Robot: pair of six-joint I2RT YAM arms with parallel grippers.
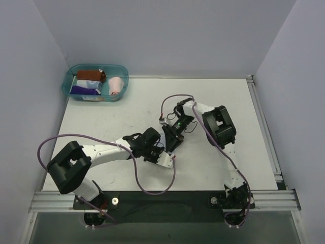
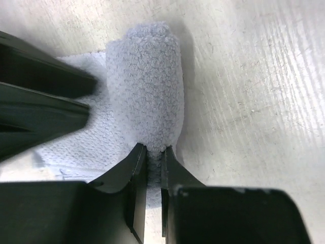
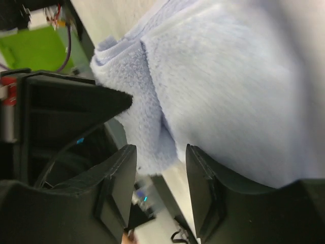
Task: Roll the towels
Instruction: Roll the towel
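The light blue towel (image 2: 147, 86) lies on the table, partly rolled: a stubby roll with a flat part (image 2: 76, 147) to its left. In the top view only a pale patch of it (image 1: 166, 160) shows under the two grippers. My left gripper (image 2: 154, 151) is shut on the near end of the roll; in the top view it (image 1: 161, 154) is at the table's middle. My right gripper (image 3: 160, 152) is open, the towel's folded edge (image 3: 147, 117) at its fingertips; in the top view it (image 1: 170, 142) meets the left one. A pale pink roll (image 1: 116, 85) lies in the tub.
The teal see-through tub (image 1: 71, 77) stands at the far left corner and holds several rolled cloths. The right gripper's dark fingers (image 2: 45, 101) move above the towel's flat part. White walls stand close on three sides.
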